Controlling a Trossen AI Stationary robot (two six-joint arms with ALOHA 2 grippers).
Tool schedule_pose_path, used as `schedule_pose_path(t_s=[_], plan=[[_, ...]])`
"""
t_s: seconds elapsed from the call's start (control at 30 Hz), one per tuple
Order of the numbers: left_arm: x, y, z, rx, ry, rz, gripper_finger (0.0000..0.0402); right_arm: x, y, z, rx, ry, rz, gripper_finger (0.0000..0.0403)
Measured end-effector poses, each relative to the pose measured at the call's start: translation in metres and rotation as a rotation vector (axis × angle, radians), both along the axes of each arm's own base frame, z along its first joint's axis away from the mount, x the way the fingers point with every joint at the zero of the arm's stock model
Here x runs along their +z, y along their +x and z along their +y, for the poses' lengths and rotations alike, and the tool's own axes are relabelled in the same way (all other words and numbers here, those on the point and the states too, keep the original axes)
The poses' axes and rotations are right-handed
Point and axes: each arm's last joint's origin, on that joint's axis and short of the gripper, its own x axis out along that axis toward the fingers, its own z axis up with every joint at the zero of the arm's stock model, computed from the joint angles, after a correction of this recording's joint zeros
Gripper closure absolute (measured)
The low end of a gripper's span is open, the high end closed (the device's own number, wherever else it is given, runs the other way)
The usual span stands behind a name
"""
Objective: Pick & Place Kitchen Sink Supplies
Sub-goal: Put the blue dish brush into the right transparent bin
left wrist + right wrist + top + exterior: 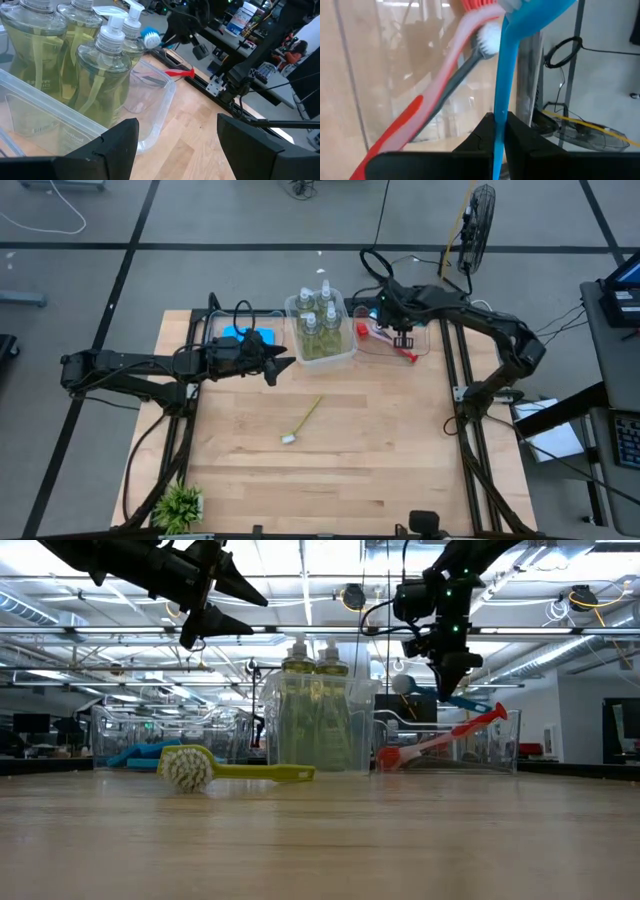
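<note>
Left tool (pixel 283 364) agape, right tool (pixel 402 338) clamped

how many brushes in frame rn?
4. Yellow-green brush lies loose mid-table. Red brush and dark grey brush sit in the right bin. Blue brush is pinched in the right gripper above it. More may be hidden.

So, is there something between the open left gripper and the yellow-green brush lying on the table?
Nothing visible blocks it. The yellow-green brush lies alone on bare wood, apart from the bin of pump bottles. The left gripper hovers open above the table, beside that bin, with free space down to the brush.
</note>
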Motion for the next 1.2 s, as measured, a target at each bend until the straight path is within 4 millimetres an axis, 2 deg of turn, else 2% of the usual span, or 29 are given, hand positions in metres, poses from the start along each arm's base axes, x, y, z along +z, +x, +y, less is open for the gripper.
schedule_pose_path(t_s=[0.9,1.2], plan=[[0.0,0.0,0.0,-0.001,0.0,0.0,0.0133,-0.056,0.024,-0.013,0.066,0.119,0.164,0.0387],[0.0,0.0,0.0,-0.001,0.0,0.0,0.0133,-0.057,0.024,-0.014,0.056,0.118,0.16,0.038]])
